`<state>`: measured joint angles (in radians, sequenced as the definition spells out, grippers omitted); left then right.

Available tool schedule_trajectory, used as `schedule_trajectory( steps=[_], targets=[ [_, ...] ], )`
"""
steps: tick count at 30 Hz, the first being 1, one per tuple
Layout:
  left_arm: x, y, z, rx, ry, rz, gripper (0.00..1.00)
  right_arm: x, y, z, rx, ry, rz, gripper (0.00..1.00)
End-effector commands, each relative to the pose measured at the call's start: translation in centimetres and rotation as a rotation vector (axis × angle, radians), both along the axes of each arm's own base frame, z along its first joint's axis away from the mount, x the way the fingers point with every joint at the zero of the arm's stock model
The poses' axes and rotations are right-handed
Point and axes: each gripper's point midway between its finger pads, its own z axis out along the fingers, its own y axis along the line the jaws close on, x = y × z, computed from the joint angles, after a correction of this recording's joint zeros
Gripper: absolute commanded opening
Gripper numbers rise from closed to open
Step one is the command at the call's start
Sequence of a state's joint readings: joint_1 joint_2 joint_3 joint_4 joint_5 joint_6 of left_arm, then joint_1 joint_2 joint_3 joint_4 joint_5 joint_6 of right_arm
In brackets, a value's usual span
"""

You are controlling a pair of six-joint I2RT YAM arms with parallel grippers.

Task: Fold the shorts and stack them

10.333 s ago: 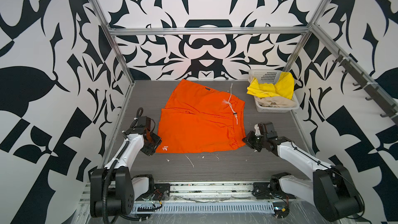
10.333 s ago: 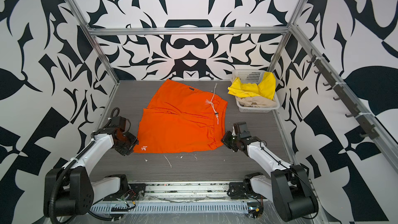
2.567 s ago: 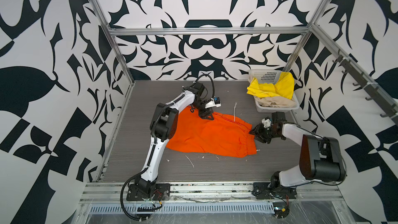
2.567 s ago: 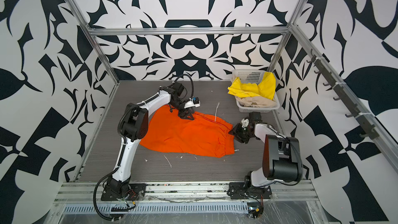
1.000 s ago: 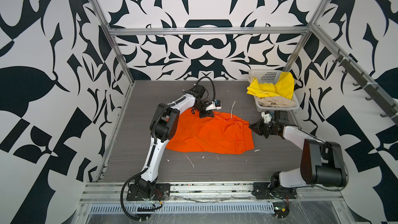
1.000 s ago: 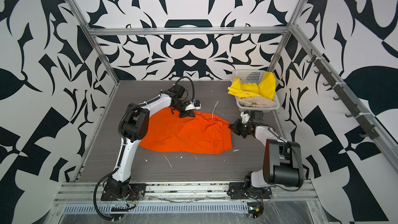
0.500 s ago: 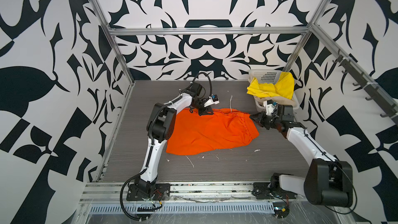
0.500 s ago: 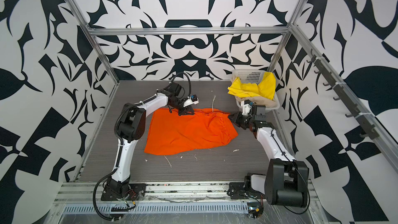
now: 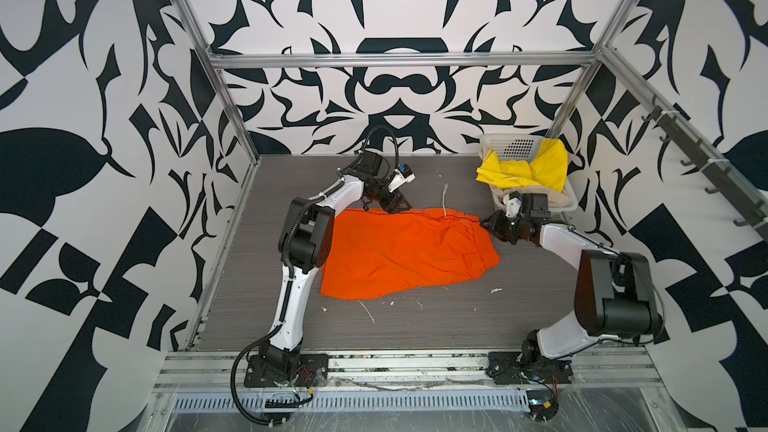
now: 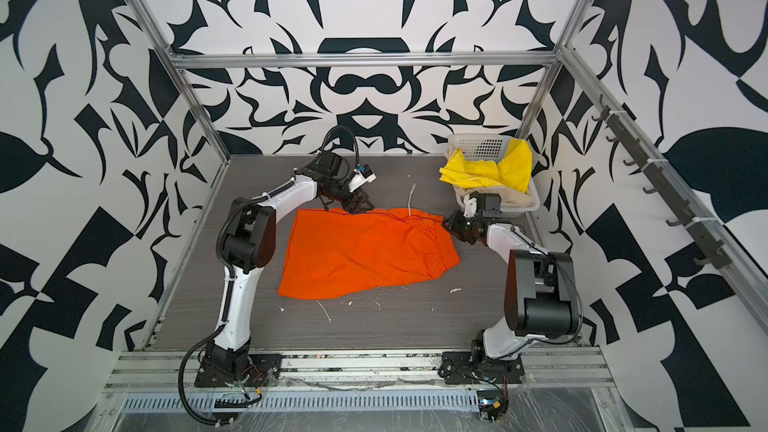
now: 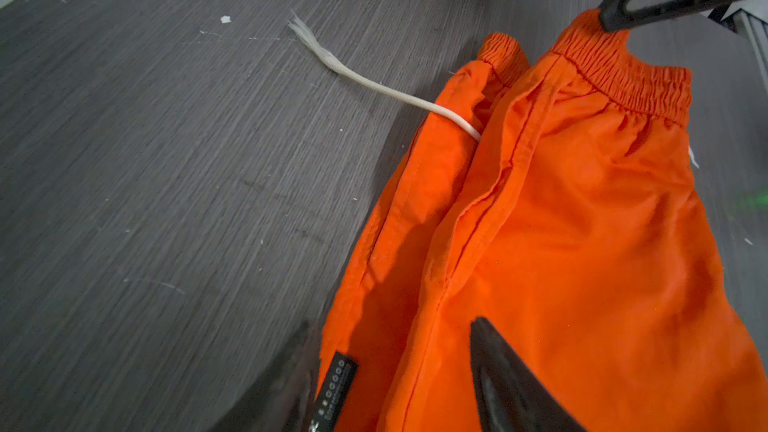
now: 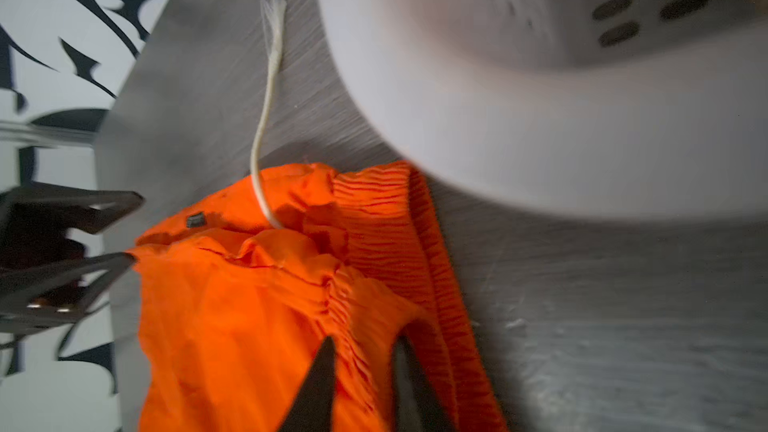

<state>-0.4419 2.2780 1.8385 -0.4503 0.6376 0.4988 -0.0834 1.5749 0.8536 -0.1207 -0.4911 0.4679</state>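
Compare with the earliest frames: orange shorts (image 9: pixel 399 255) now doubled over, no longer spread flat. Find them mid-table, long axis 9 to 3 o'clock, waistband toward 3. Locate basket (image 9: pixel 512 146) at 1 o'clock, holding yellow shorts (image 9: pixel 523 170) over beige shorts (image 9: pixel 557 199). Note left gripper (image 9: pixel 398 206) jaws apart at the garment's 11 o'clock edge, and right gripper (image 9: pixel 486 224) jaws slightly parted astride the waistband at 2. See drawstring (image 9: pixel 444 197) trailing toward 12.
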Motion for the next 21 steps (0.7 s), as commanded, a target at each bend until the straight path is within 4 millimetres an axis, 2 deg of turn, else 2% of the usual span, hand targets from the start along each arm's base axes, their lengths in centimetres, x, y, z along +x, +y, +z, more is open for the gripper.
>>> schedule_trajectory(
  steps=[1,3,5,10,12,17,21],
  targets=[
    [-2.4,-1.9,4.2,-0.057,-0.018,-0.03,0.61,1.8,-0.8,2.5,-0.07,-0.089,0.0,0.46],
    [-4.2,-3.1,4.6,-0.032,-0.05,-0.068,0.67,1.7,-1.1,3.8,-0.09,-0.109,-0.008,0.54],
    [-6.3,-4.9,5.1,-0.026,-0.072,-0.112,0.71,1.1,-1.8,4.7,-0.115,-0.115,-0.024,0.57],
    [-12.3,-10.1,5.5,-0.015,-0.121,-0.243,0.75,-1.0,-3.4,5.6,-0.083,-0.116,-0.104,0.58],
    [-14.7,-12.5,5.2,-0.02,-0.143,-0.295,0.77,-2.0,-4.0,5.3,-0.053,-0.107,-0.148,0.58],
    [-18.2,-17.0,3.0,-0.019,-0.164,-0.362,0.82,-4.3,-6.8,2.5,0.008,-0.024,-0.316,0.58],
    [-18.9,-19.4,0.4,0.019,-0.188,-0.373,0.84,-5.4,-7.8,1.1,0.033,0.01,-0.376,0.58]
  ],
)
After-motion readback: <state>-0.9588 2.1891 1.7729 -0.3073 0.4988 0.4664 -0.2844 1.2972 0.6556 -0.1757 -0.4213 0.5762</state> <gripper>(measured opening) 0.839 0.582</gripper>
